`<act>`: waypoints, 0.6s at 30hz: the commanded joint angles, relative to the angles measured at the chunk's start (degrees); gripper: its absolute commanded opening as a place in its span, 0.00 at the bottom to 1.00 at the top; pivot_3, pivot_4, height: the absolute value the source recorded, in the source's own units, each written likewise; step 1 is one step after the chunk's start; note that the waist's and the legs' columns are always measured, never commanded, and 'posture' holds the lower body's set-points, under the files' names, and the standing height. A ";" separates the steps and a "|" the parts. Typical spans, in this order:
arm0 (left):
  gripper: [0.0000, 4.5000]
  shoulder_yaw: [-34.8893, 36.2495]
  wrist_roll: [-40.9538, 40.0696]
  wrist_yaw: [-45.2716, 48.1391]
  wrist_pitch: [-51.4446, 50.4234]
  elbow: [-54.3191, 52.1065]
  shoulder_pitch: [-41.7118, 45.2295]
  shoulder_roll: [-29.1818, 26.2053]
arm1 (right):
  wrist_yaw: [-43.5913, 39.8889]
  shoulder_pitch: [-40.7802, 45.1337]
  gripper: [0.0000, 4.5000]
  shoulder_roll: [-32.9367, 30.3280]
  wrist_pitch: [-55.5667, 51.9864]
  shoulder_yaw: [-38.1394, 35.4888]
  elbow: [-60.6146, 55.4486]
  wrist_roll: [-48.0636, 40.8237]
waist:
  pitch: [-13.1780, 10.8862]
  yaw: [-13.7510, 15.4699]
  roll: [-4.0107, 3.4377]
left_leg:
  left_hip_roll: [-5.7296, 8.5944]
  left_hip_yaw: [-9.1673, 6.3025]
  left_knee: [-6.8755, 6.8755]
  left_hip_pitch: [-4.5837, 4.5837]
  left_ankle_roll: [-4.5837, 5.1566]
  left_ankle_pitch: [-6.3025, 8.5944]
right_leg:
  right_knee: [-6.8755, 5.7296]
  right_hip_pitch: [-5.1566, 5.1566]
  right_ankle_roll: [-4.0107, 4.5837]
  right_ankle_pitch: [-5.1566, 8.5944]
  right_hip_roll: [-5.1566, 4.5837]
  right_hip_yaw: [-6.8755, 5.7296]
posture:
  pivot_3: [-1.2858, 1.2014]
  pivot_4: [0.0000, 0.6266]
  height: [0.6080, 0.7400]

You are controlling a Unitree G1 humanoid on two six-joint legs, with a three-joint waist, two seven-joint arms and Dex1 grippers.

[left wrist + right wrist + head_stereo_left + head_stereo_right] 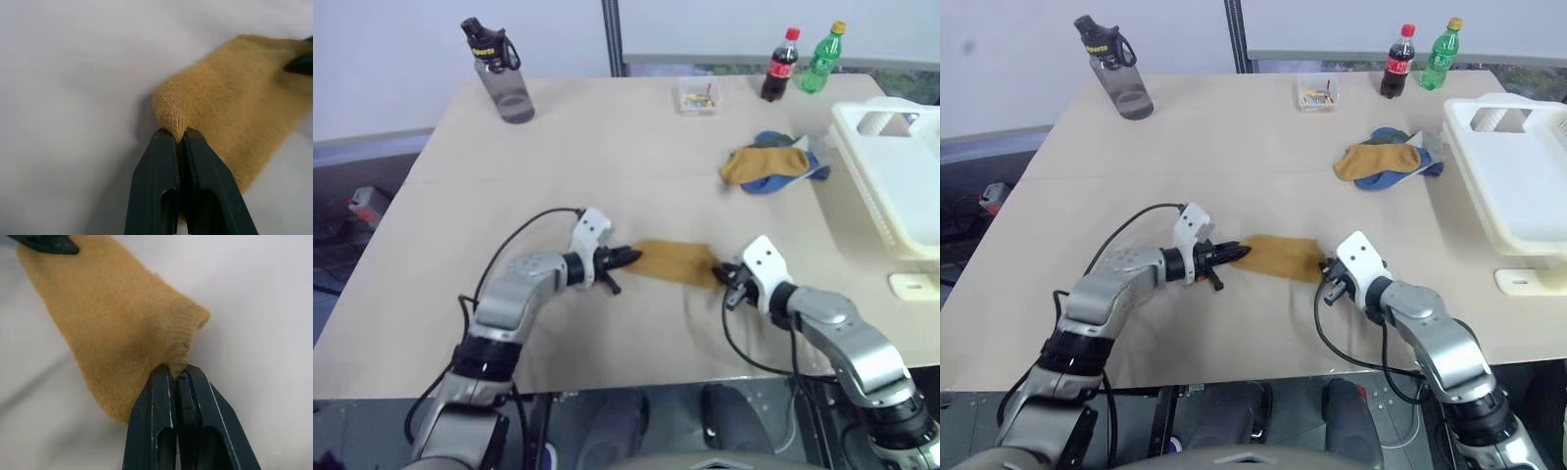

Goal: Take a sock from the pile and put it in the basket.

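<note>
A mustard-yellow sock (674, 262) lies flat on the tan table near its front. My left gripper (628, 258) is shut on the sock's left end; the left wrist view shows the cloth (234, 112) pinched between the two black fingers (161, 186). At the sock's right end my right gripper (722, 275) is shut on it too, with a fold of the sock (122, 333) caught between its fingers (156, 426). The pile (773, 164), with a yellow and a blue sock on top, rests farther back on the right. The white basket (891, 186) stands at the table's right edge.
A dark water bottle (499, 73) stands at the back left. A small clear box (697, 98), a cola bottle (779, 67) and a green bottle (822, 59) line the back edge. A white piece (913, 285) lies in front of the basket.
</note>
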State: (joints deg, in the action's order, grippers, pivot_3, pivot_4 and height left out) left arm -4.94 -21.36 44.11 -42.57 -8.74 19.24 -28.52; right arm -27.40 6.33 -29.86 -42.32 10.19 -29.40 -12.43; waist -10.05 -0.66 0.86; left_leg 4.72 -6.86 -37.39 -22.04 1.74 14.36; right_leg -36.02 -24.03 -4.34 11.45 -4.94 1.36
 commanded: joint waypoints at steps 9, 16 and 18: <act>0.02 2.28 -4.36 -8.08 -8.82 -16.20 -7.27 0.21 | -5.95 -2.11 0.00 -6.02 3.14 -0.63 -2.66 0.33 | 0.00 0.04 0.00 | -0.04 0.01 -0.02 0.15 0.20 0.11 | -0.05 0.13 0.00 0.01 0.06 -0.01 | 0.52 0.24 1.00; 0.43 3.89 -5.45 -7.28 -7.45 -14.81 -8.51 -0.96 | -6.61 -1.16 0.42 -4.58 4.65 -1.97 -1.96 -0.90 | 0.00 0.04 0.00 | -0.04 0.03 -0.02 0.12 -0.01 -0.01 | -0.01 0.12 0.00 0.01 0.04 0.01 | 0.52 0.24 1.00; 0.60 5.87 -5.85 -7.46 -5.85 -14.98 -9.16 -0.91 | -6.98 -1.72 0.62 -4.72 5.19 -3.44 -3.47 -1.78 | 0.00 0.11 0.00 | -0.04 0.03 -0.02 0.11 0.00 0.00 | -0.01 0.12 0.01 0.01 0.04 0.01 | 0.52 0.24 1.00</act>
State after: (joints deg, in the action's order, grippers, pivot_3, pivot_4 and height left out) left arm -2.12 -26.11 36.51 -51.16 -22.07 10.73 -29.29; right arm -33.58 4.54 -34.49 -38.85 10.08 -29.98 -12.65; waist -10.04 -0.55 0.86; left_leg 4.68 -6.83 -37.41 -21.94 1.74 14.36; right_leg -36.02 -23.91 -4.33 11.46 -4.91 1.37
